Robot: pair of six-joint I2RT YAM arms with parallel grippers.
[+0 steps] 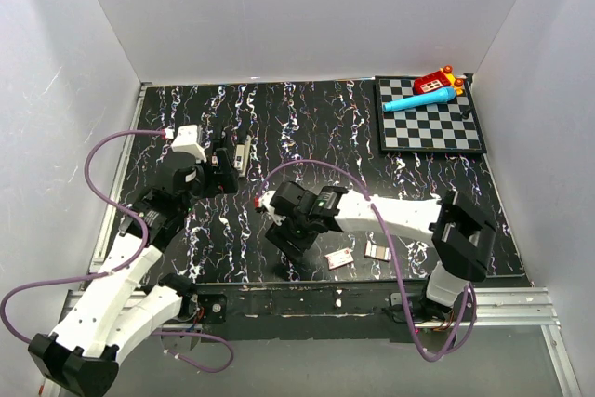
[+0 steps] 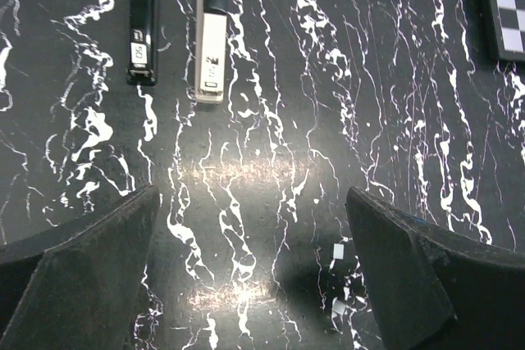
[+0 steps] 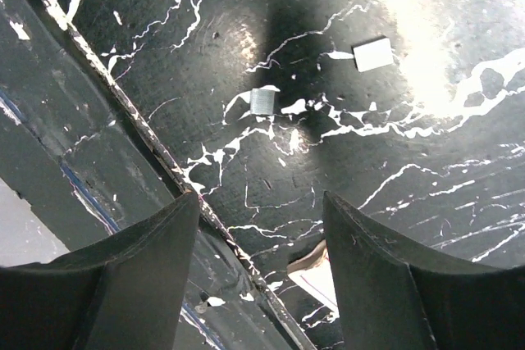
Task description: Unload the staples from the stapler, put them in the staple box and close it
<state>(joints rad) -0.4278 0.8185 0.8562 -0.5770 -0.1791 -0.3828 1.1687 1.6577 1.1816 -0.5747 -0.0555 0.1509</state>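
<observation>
- Stapler (image 2: 212, 55) lies flat on the marbled table (image 2: 344, 120), grey top up.
- A slim black bar (image 2: 141, 34) sits just left of the stapler, parallel to it, with a narrow gap between them.
- Left gripper (image 2: 252, 194) hangs just short of the stapler's near end, pointing toward it.
- Its jaws are spread wide with only bare tabletop between the fingers (image 2: 82, 276). It grips nothing.
- Right gripper (image 3: 261, 198) is well apart from the stapler, down by the table's near edge.
- It's wide open too, fingers (image 3: 394, 276) far apart and nothing held.
- Two small grey pieces (image 3: 265, 101) lie flat on the table beyond the right gripper's tips. I can't tell what they are.
- A small cardboard box (image 3: 316, 272) peeks out between the right fingers, at the table edge.
- Chessboard (image 1: 429, 132) sits far right of the stapler in the back corner, carrying a blue object (image 1: 418, 98) and a red toy (image 1: 437, 81).
</observation>
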